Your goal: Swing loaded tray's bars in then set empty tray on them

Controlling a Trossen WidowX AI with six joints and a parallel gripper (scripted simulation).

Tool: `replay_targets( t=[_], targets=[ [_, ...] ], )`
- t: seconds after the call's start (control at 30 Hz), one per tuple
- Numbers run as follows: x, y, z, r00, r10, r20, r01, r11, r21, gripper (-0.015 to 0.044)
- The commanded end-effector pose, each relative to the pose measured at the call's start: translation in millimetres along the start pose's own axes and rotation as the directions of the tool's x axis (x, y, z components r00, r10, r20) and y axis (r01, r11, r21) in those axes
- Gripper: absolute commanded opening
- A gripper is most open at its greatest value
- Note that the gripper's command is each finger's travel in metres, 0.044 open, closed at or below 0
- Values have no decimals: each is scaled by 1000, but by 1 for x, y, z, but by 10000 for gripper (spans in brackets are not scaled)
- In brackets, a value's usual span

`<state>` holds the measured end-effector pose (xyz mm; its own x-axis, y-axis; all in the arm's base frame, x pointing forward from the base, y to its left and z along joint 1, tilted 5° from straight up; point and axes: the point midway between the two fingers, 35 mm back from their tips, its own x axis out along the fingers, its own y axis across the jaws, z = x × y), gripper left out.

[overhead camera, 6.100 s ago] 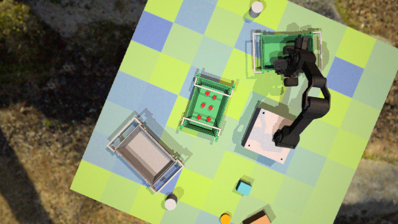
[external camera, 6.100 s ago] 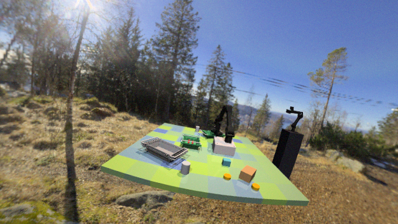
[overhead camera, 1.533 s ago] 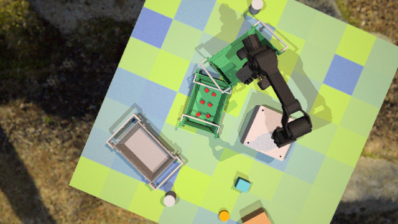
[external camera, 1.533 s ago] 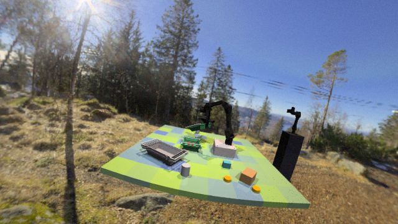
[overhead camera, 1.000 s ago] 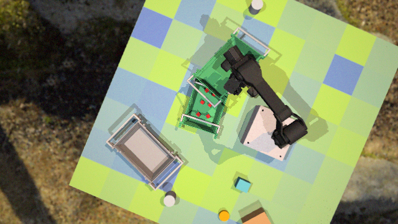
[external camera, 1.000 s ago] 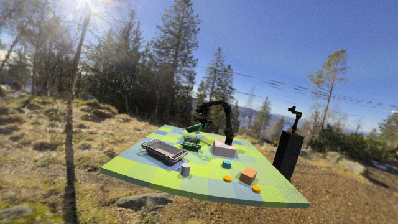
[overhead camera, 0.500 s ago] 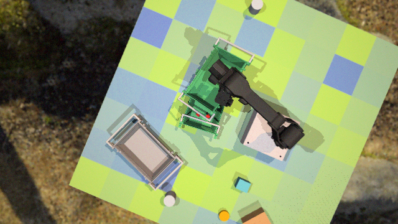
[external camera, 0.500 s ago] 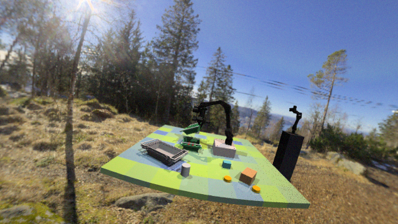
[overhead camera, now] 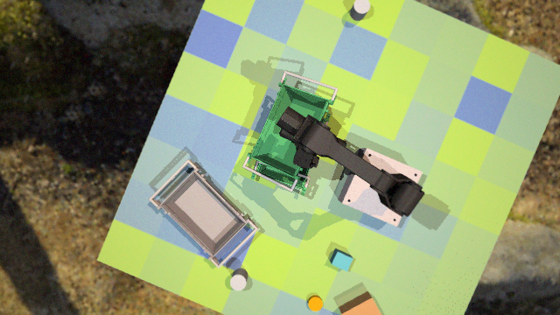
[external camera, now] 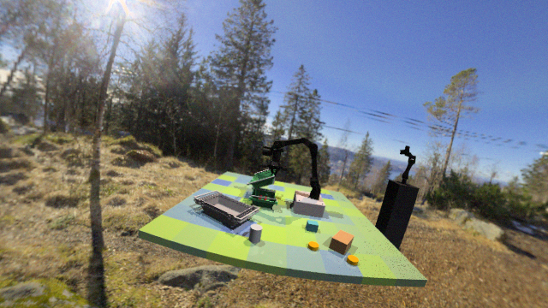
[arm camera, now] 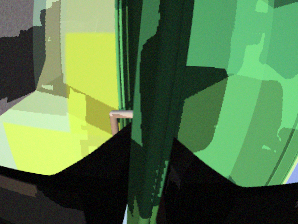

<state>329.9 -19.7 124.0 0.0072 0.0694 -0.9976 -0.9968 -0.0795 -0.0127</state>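
Note:
My gripper (external camera: 274,169) (arm camera: 144,131) is shut on a long side wall of the empty green tray (overhead camera: 270,142) (external camera: 262,176) (arm camera: 245,100). That tray hangs tilted in the air, its two wire bars out over its ends. The loaded green tray (overhead camera: 271,172) (external camera: 262,204) stands on the table below and is mostly hidden from above; in the exterior view a little red of its blocks shows. One end of it juts out beneath the held tray's near end, with part of a wire bar there. Its other bar is hidden. The arm hides the fingers in the top view.
A larger grey tray (overhead camera: 202,210) (external camera: 224,207) with its bars out stands beside the green ones. A grey cylinder (overhead camera: 238,282) (external camera: 255,233), a teal block (overhead camera: 341,260) (external camera: 312,226), an orange disc (overhead camera: 315,303) (external camera: 313,245) and an orange-brown box (overhead camera: 362,306) (external camera: 342,242) stand farther off.

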Motion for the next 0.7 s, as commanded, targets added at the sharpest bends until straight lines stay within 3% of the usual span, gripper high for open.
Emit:
replay_targets(
  t=[0.0, 0.67],
  targets=[
    [-6, -2, 15, 1000, -24, 4, 24, 999, -39, 0],
    [-6, -3, 37, 1000, -23, 9, 24, 994, -103, 0]
  ],
)
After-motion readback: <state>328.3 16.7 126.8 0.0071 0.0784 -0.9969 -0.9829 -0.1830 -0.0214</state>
